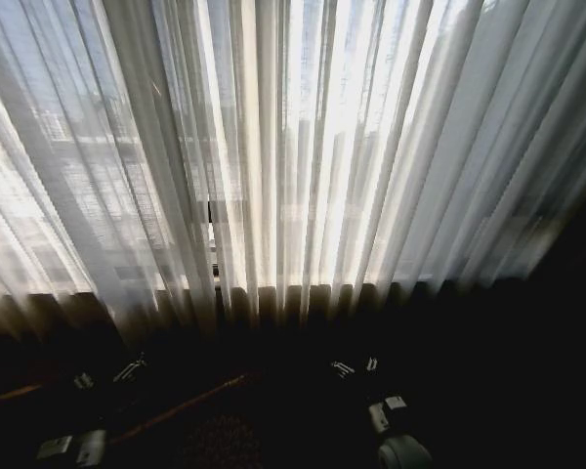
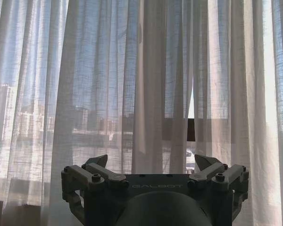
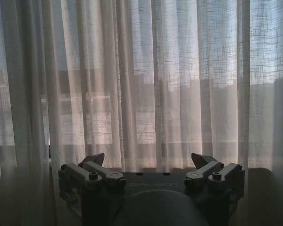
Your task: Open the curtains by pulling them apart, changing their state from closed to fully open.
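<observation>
1. Straight ahead of the robot, the curtains (image 1: 303,156) hang closed across a bright window: tall sheer white panels in many vertical pleats, with daylight and blurred buildings showing through the weave.
2. Near the middle, slightly toward the robot's left, a narrow slit (image 1: 213,239) between two panels shows a dark strip of window frame. In the left wrist view the same opening (image 2: 190,125) appears as a thin gap of clear daylight.
3. The left gripper (image 2: 153,165) is held low in front of the fabric, not touching it, with its jaws spread wide and nothing between them.
4. The right gripper (image 3: 148,162) is likewise held low before the pleats, apart from them, jaws wide and empty.
5. In the head view both arms sit in deep shadow below the window, left gripper (image 1: 129,369) and right gripper (image 1: 355,367) well apart.
6. Handling, as a judgement: the cloth looks very light, soft and limp. It would bunch and slide rather than push as a sheet, and thin weave may slip from hard fingertips.
7. The best hold is probably a gathered fold at each panel's inner edge beside the slit, pinching several pleats together.
</observation>
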Robot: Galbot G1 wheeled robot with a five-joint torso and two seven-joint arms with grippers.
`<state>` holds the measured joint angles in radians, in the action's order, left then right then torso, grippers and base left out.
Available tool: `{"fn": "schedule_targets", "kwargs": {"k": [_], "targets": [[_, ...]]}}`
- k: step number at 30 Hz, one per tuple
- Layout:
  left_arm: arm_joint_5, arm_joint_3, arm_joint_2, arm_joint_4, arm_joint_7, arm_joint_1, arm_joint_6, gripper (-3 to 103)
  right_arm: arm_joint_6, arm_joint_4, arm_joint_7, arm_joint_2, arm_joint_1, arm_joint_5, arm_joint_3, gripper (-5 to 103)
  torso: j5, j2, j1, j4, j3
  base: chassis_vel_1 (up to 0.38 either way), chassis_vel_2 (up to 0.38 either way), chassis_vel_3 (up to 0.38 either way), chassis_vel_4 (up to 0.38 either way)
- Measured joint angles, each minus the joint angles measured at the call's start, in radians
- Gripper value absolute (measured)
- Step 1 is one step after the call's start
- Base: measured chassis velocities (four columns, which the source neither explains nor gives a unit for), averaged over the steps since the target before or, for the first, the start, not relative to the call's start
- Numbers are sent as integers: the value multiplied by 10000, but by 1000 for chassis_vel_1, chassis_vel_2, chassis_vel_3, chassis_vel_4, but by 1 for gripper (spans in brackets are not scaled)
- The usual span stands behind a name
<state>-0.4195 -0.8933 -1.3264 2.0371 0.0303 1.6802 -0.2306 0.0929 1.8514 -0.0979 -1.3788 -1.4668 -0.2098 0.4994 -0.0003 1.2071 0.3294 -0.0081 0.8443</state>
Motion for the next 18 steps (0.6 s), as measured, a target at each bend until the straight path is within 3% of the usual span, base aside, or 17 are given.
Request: {"fn": "schedule_targets", "kwargs": {"k": [10, 18], "targets": [[0, 0, 0, 0, 0, 1, 0, 100, 81, -109, -181, 67, 110, 23, -32, 100, 0, 0, -1, 0, 0, -11, 19, 10, -15], [0, -1, 0, 0, 1, 2, 0, 100, 80, -91, -194, 65, 137, -2, -93, 100, 1, 2, -3, 1, -2, -127, 171, 96, -129]]}}
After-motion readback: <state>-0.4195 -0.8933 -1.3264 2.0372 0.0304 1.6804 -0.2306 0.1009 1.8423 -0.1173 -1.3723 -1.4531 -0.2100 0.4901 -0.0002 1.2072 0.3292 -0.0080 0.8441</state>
